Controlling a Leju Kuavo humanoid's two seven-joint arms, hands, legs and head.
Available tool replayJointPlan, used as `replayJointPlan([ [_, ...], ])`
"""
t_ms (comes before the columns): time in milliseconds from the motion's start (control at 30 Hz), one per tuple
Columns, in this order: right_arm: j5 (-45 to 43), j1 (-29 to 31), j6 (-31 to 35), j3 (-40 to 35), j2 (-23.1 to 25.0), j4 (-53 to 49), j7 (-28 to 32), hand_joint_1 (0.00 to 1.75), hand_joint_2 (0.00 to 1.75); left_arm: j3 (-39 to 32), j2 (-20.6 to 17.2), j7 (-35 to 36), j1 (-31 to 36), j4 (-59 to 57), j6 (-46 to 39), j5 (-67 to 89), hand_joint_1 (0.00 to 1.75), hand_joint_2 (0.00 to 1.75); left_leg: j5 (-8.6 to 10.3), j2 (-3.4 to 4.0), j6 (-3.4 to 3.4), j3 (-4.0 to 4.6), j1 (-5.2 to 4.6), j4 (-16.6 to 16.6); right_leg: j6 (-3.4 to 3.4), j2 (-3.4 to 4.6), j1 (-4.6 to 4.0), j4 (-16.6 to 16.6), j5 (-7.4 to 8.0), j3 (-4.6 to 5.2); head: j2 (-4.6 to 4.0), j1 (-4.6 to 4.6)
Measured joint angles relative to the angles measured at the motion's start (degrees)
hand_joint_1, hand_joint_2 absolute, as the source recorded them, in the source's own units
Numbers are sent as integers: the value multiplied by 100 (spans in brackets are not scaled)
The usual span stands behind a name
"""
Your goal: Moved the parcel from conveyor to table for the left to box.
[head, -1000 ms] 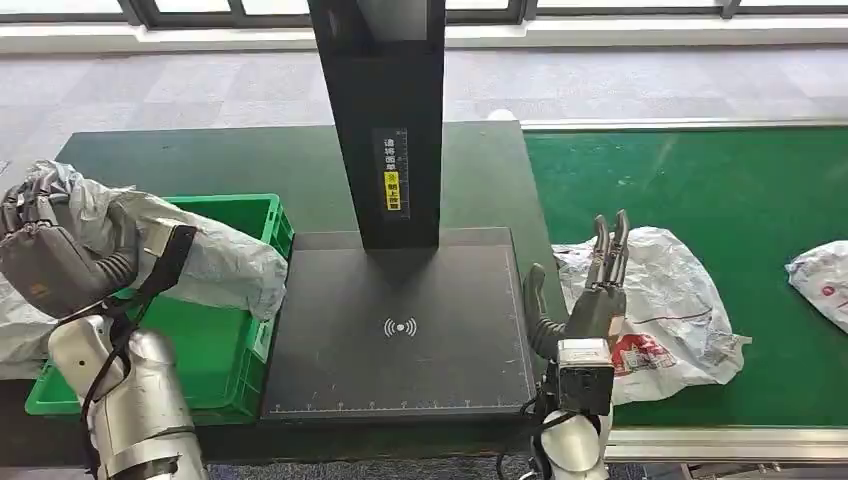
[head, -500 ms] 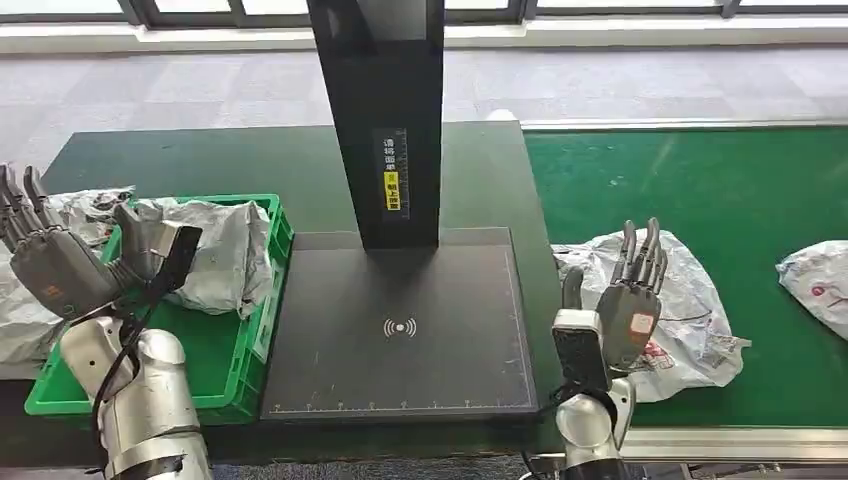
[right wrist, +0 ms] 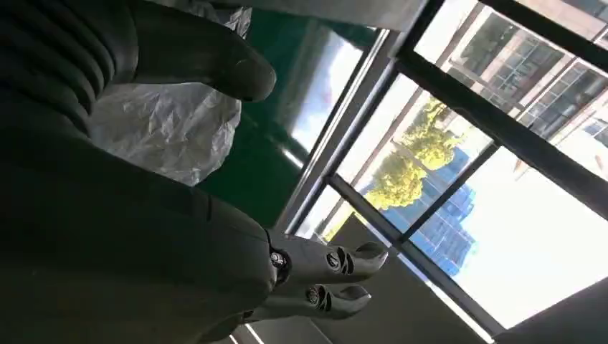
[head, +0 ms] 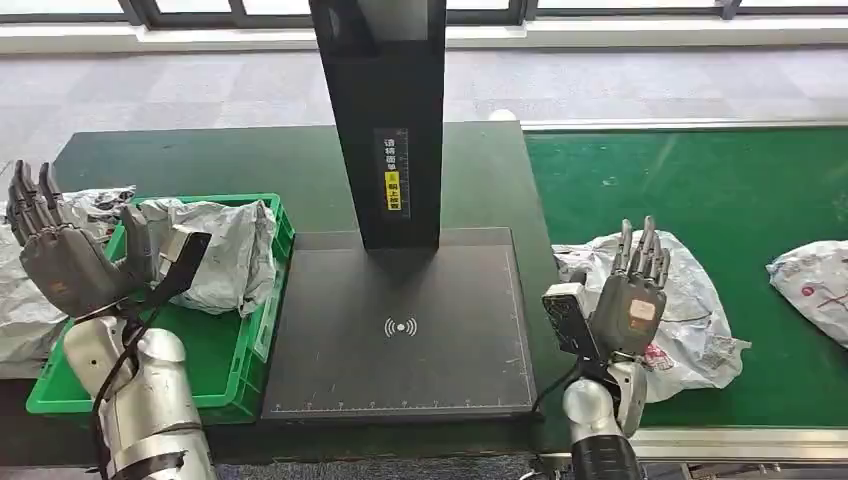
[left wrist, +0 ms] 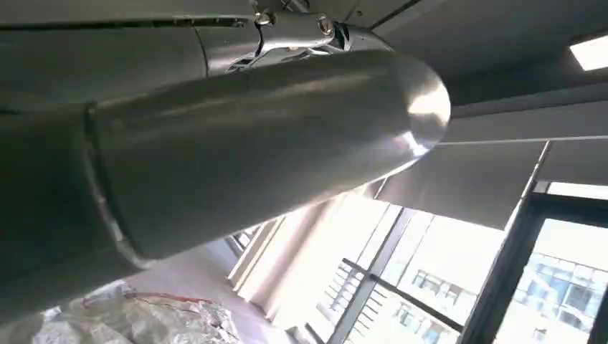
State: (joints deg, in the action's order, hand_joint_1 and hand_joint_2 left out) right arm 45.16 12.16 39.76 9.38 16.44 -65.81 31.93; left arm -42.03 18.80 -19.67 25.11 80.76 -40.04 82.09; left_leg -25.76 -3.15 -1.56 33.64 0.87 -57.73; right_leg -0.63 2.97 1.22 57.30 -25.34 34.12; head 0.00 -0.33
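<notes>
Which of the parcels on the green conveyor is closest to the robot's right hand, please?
The crumpled white parcel directly behind the right hand; the other parcel lies apart at the belt's far right edge.

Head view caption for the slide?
Both hands open: left hand beside parcel in green crate, right hand over conveyor parcel.

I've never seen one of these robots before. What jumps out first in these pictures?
Probably the two raised hands: the left hand spread open beside a green crate with a crumpled grey parcel lying in it, and the right hand open above a white parcel on the green conveyor. Between them a tall black post rises from a dark scanner pad.
</notes>
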Motion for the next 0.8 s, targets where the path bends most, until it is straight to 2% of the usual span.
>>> replayJointPlan([
  [67,59,74,0,192,28,125,-24,0,0,-63,17,-50,23,-15,0,-39,0,0,0,2,0,-1,0,0,0,2,0,1,0,1,0,0],
  [100,70,100,0,260,35,175,-33,0,175,-83,20,-52,30,-22,0,-52,0,175,0,2,0,0,0,0,0,4,-1,1,0,1,0,0],
  [200,214,118,2,382,50,271,-167,0,175,-107,42,-191,34,-44,106,-197,0,175,-1,2,-1,-1,0,0,2,3,0,-2,-1,9,0,0],
  [267,1187,158,2,564,6,372,-1078,0,175,102,74,-1045,-112,-265,962,-1172,0,175,-1,-7,0,-3,-4,0,1,-4,3,-4,-2,1,0,0],
  [300,2173,193,0,722,-44,458,-1915,0,175,439,76,-1598,-305,-306,1682,-2167,0,175,-1,-16,0,-1,-5,0,-2,-11,5,-4,-5,-2,0,0],
  [333,2973,210,0,888,-72,525,-2454,0,175,813,90,-1883,-526,-345,2139,-3224,0,175,-1,-20,1,11,-5,-1,-3,-13,5,-4,-5,2,0,0],
  [367,3553,222,0,1045,-98,572,-2734,0,175,1174,109,-1908,-576,-421,2298,-4589,0,175,1,-18,2,33,1,-6,-5,-15,1,-4,-1,14,0,11],
  [400,3782,222,2,1151,-122,598,-2700,0,175,1361,85,-1910,-590,-470,2269,-5643,0,175,0,-16,2,37,0,-10,-9,-8,3,-5,11,21,0,2],
  [467,3656,229,2,1296,-175,651,-2647,0,175,1629,96,-1912,-623,-507,2262,-7405,0,175,-3,4,7,26,-5,-11,-10,15,8,-7,10,21,0,2],
  [533,3343,254,2,1405,-197,732,-2440,0,175,1869,85,-1912,-655,-560,2504,-7997,0,175,-2,0,8,30,-4,-13,-11,8,6,-9,9,24,0,4],
  [567,2971,312,4,1502,-219,818,-2132,0,175,2038,68,-1912,-712,-573,2933,-7832,0,175,-1,-6,9,30,-4,-13,-12,3,6,-9,8,23,0,2],
  [633,2105,483,-26,1871,-293,1141,-1132,0,175,2385,46,-1912,-820,-575,4039,-7496,0,175,-1,-8,10,32,-5,-13,-13,-3,7,-9,8,21,0,4],
  [700,975,717,-387,2354,-456,1705,-98,0,175,2746,13,-1904,-836,-592,4593,-7587,0,175,1,-8,14,33,-5,-14,-16,-5,11,-9,10,17,0,4],
  [767,272,820,-658,2713,-610,2160,351,0,175,3013,2,-1904,-839,-630,4758,-7652,0,175,6,-16,22,38,-5,-14,-18,-15,19,-9,12,15,0,4],
  [800,211,843,-691,2842,-674,2317,451,0,175,3106,-7,-1904,-832,-647,4780,-7676,0,175,6,-15,23,41,-6,-14,-20,-14,21,-9,13,17,0,4],
])
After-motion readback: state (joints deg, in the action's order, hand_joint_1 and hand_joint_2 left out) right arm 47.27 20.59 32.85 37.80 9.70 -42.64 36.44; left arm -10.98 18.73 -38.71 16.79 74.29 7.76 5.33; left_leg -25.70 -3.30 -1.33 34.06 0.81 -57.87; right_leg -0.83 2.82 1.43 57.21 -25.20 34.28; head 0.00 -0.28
